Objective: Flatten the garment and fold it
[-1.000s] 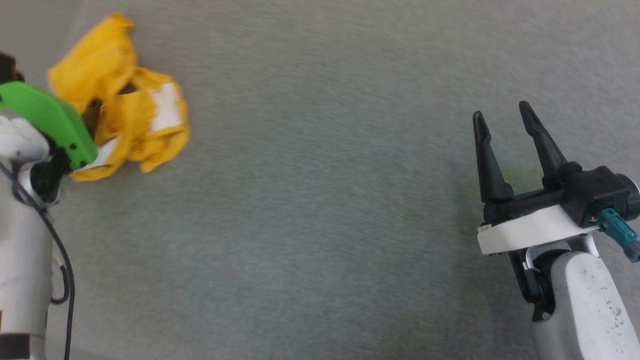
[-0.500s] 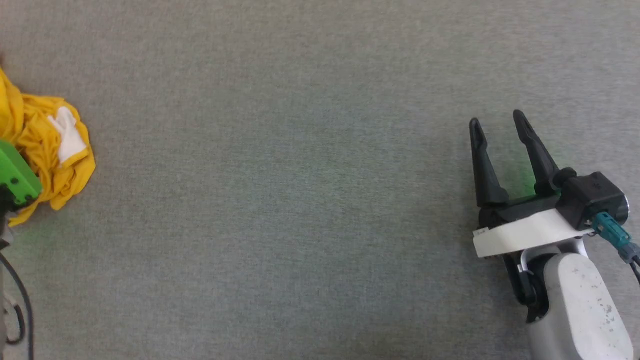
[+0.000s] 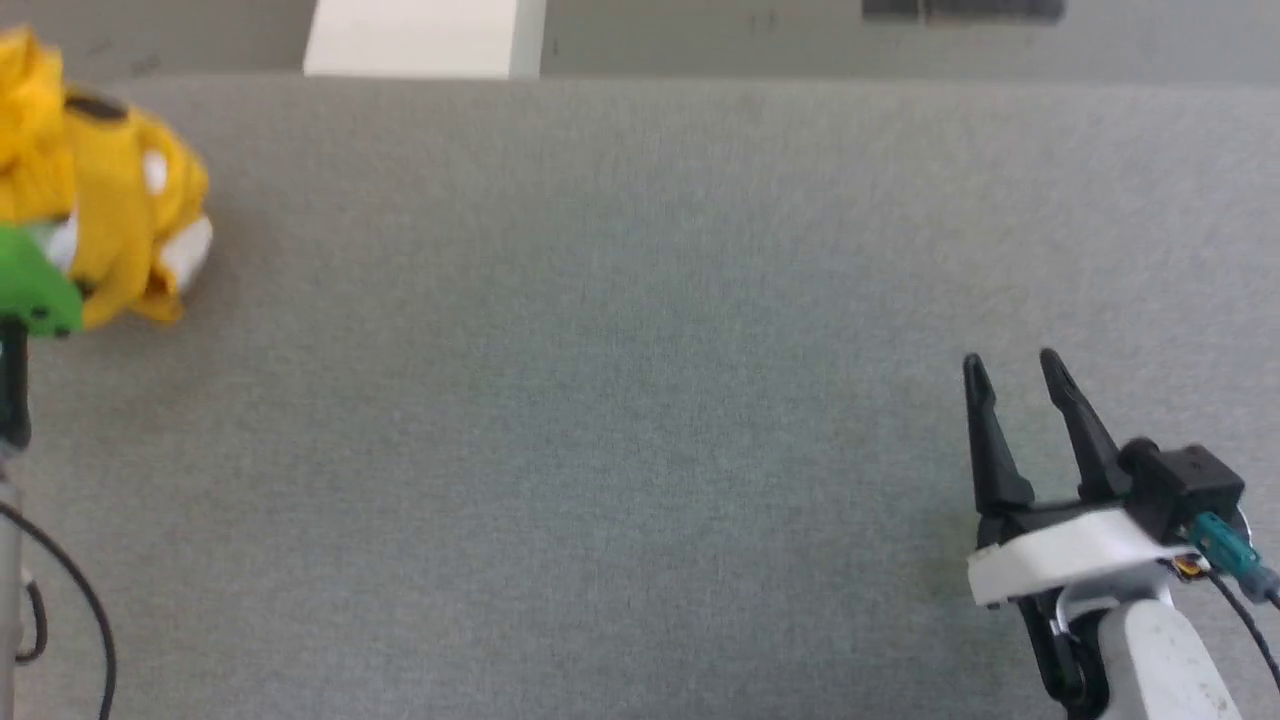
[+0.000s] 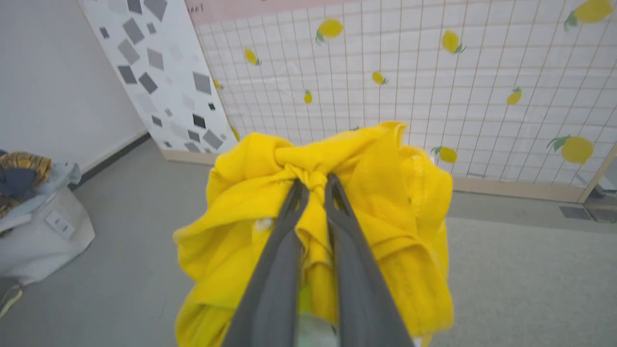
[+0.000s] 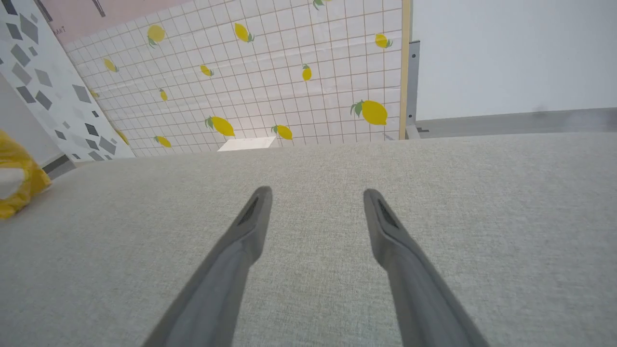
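The yellow cotton T-shirt with white patches (image 3: 110, 220) is a crumpled bundle at the far left edge of the grey fabric-covered desk (image 3: 640, 400). The left jaws are nearly closed and pinch a bunch of its cloth between them. The right jaws stand wide open and empty, low over the bare desk at the near right. I judge the task is only at its beginning: nothing is flattened yet, and the spreading and all folds remain.
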`<state>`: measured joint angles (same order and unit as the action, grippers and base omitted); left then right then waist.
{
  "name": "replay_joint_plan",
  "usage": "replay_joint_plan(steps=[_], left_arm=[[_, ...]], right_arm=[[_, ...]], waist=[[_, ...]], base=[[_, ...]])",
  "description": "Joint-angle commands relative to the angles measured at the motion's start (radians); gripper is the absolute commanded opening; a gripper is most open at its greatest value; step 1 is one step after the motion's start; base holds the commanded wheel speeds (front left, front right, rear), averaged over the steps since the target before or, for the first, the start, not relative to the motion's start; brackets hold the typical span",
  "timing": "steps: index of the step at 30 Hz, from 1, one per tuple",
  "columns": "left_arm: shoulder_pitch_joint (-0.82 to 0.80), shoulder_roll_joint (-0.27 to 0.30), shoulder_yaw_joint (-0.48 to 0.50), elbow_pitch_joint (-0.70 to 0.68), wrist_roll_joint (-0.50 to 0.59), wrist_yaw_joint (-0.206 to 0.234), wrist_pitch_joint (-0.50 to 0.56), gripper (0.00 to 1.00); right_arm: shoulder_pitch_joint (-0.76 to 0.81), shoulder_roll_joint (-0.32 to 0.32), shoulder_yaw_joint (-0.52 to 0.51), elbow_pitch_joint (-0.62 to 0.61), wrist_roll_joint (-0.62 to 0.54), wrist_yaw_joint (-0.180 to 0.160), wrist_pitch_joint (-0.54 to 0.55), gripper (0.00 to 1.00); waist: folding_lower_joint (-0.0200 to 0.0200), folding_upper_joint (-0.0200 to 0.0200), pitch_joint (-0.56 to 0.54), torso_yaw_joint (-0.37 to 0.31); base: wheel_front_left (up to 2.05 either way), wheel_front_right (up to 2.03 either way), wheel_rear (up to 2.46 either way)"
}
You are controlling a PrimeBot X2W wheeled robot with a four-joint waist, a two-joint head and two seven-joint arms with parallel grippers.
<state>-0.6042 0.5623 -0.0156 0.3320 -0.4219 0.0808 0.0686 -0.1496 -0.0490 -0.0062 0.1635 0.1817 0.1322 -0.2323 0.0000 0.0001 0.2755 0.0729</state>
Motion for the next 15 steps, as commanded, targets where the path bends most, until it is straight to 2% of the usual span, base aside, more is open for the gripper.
replay_joint_plan(steps=[1,4,9,15], left_arm=[[-0.029,0.000,-0.012,-0.024,0.019,-0.004,-0.022,0.00],[-0.073,-0.029,-0.055,-0.081,0.042,-0.007,-0.043,0.00],[-0.132,-0.099,-0.149,-0.156,0.058,-0.031,-0.014,0.00],[-0.149,-0.220,-0.264,-0.216,0.044,-0.060,-0.001,0.00]], right_arm=[[0.017,-0.001,-0.006,0.005,0.008,-0.002,-0.010,1.00],[0.046,-0.001,-0.012,0.009,0.021,-0.002,-0.013,1.00],[0.081,-0.001,-0.019,0.007,0.026,-0.002,-0.009,1.00],[0.093,-0.001,-0.025,-0.008,0.023,-0.002,0.003,1.00]], waist=[[0.0000,-0.0001,-0.171,-0.026],[0.0000,-0.0001,-0.212,-0.059],[0.0000,-0.0001,-0.239,-0.111],[0.0000,-0.0001,-0.240,-0.191]], base=[[0.00,0.00,0.00],[0.00,0.00,0.00],[0.00,0.00,0.00],[0.00,0.00,0.00]])
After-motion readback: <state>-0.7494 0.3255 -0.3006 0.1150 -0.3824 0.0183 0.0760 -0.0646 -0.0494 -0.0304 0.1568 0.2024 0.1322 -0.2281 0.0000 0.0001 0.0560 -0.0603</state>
